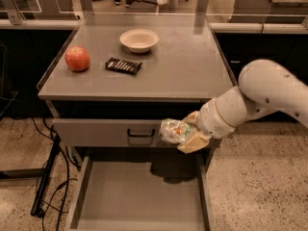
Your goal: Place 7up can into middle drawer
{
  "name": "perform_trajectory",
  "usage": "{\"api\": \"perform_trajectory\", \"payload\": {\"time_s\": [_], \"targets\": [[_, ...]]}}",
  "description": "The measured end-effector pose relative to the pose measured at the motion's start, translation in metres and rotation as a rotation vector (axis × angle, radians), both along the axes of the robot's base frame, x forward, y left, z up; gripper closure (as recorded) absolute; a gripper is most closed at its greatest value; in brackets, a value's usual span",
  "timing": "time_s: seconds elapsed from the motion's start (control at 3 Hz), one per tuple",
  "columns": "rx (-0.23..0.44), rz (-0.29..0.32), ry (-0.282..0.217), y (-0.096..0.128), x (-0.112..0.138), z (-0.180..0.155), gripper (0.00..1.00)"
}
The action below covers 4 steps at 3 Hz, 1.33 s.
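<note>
The 7up can [174,131], crumpled, green-white-silver with an orange spot, is held in my gripper [185,134], which is shut on it. The can hangs in the air in front of the cabinet, level with the closed upper drawer front, above the right part of the open middle drawer [115,196]. The drawer is pulled out at the bottom of the view and shows a flat grey floor with low side walls. The can's shadow falls on the back of the drawer floor. My white arm [260,95] reaches in from the right.
On the cabinet top [192,66] are a red apple [77,58], a dark snack bar [123,66] and a white bowl [139,40]. The closed drawer front has a black handle [141,133]. Cables [45,186] lie on the floor at the left.
</note>
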State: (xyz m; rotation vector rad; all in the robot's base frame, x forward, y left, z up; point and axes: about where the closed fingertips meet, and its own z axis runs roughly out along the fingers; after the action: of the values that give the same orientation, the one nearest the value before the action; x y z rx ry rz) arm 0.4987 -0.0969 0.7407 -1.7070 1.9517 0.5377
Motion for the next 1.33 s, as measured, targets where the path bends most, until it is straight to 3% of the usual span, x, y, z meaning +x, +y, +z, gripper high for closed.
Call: {"api": "perform_trajectory", "payload": {"time_s": [0.33,0.67,1.0,1.33], "targets": [[-0.016,-0.018,0.041,0.015,-0.018,-0.053,1.0],[-0.042,-0.049,0.002,0.018,-0.027,-0.095,1.0],[-0.044,-0.082,-0.097,0.017,-0.02,-0.122,1.0],[-0.033,-0.114,-0.148,0.018,-0.005,-0.118,1.0]]}}
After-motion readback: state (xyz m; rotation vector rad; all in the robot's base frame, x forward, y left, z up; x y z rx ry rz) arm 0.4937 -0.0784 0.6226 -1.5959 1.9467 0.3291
